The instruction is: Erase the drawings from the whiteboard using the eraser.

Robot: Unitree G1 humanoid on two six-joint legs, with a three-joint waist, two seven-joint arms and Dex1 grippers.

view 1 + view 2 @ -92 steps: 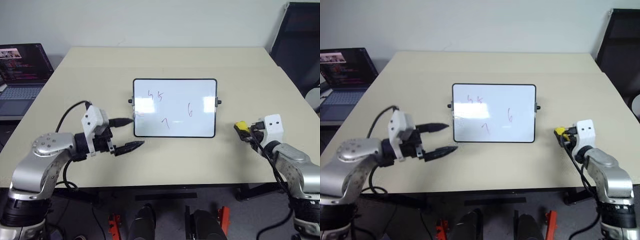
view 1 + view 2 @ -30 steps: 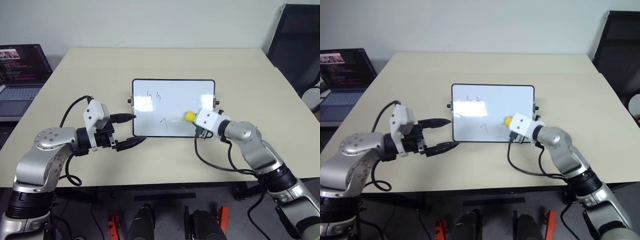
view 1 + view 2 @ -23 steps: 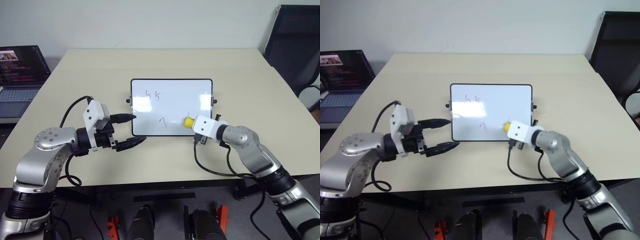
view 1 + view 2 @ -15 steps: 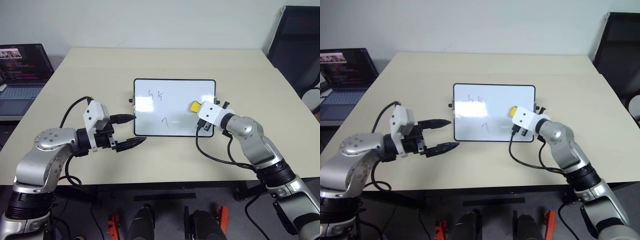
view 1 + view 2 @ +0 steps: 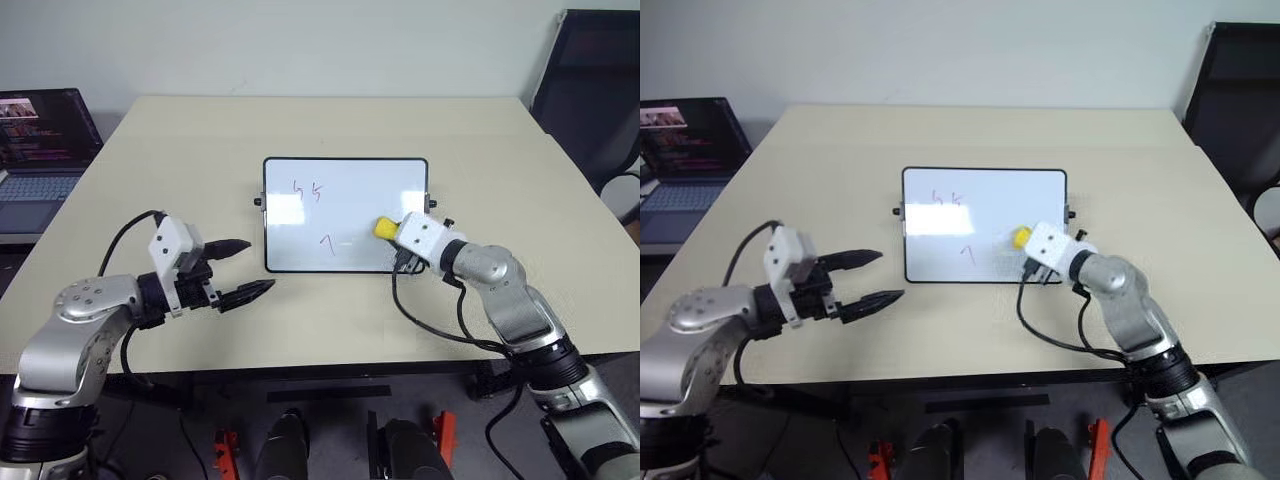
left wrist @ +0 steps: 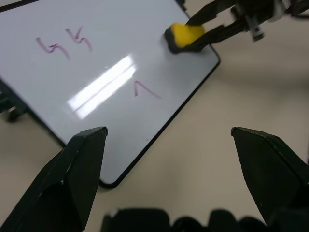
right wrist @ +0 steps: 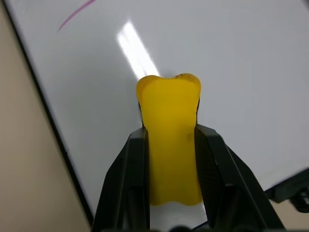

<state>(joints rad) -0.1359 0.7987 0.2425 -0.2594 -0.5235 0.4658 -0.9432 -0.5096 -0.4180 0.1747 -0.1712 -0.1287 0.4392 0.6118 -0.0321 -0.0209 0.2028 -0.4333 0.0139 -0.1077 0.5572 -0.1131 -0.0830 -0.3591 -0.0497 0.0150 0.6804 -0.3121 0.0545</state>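
The whiteboard (image 5: 350,200) stands in the middle of the table. Red drawings remain on its left half: two digit-like squiggles (image 5: 308,190) and a tick (image 5: 327,243) below them. My right gripper (image 5: 391,232) is shut on the yellow eraser (image 5: 384,229), which rests over the board's lower right part; the board around it is white. The right wrist view has the eraser (image 7: 170,140) clamped between both fingers in front of the glossy surface. My left gripper (image 5: 259,265) hangs open and empty off the board's lower left corner, apart from it. In the left wrist view the eraser (image 6: 186,35) sits beyond the tick (image 6: 145,89).
An open laptop (image 5: 40,140) stands on a lower desk to the left. A black chair (image 5: 590,80) is at the back right. The right arm's black cable (image 5: 430,325) loops over the tan table (image 5: 330,330) in front of the board.
The right gripper carried the eraser from off the board's right side onto it and rubbed up and down; the red mark on the right half is gone. The left gripper drew back leftward.
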